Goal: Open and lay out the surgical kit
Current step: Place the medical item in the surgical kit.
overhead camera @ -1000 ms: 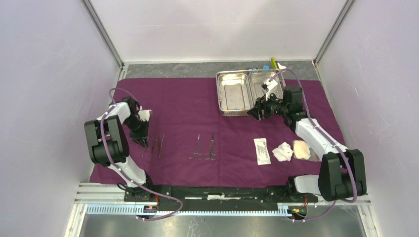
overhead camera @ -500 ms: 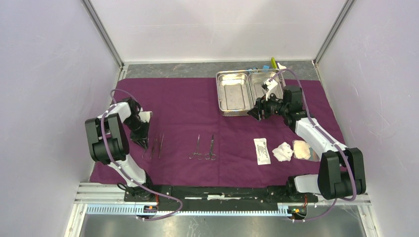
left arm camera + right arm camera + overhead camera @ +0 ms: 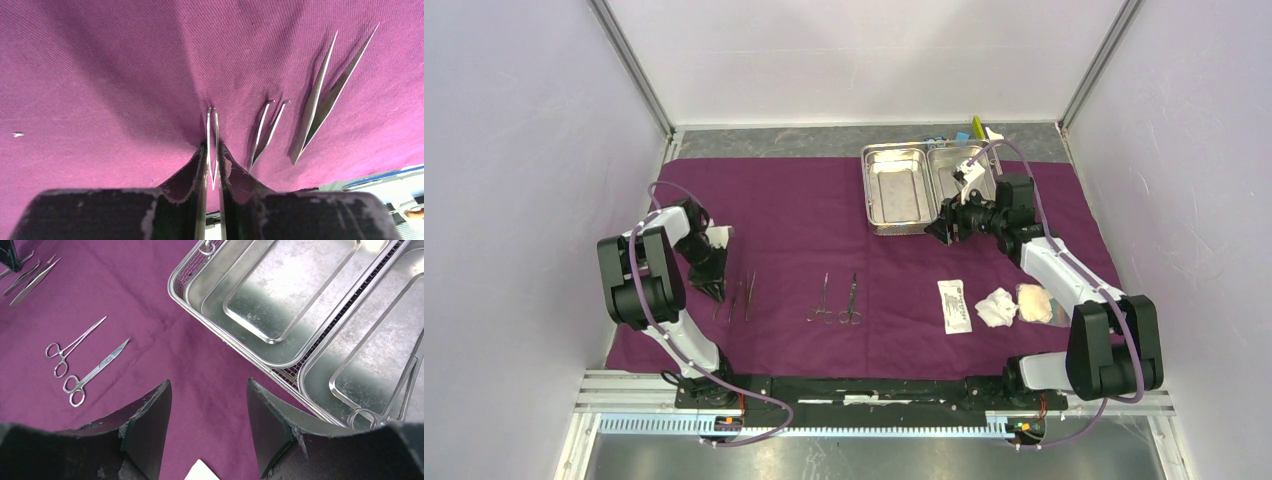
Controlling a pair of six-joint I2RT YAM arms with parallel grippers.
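From the left wrist alone I can see the left gripper (image 3: pixel 213 146) clenched on slim tweezers (image 3: pixel 215 130), low over the purple cloth (image 3: pixel 100 75), beside curved tweezers (image 3: pixel 265 130) and pointed tweezers (image 3: pixel 320 100). The right gripper (image 3: pixel 208 382) hangs spread, grasping nothing, by the steel tray (image 3: pixel 290 285). Its right compartment holds a ring-handled instrument (image 3: pixel 399 385), which is unclear from overhead.

Showing dark print along the white flat packet (image 3: pixel 955 305), too small for reading; finding no other legible text, label or number.
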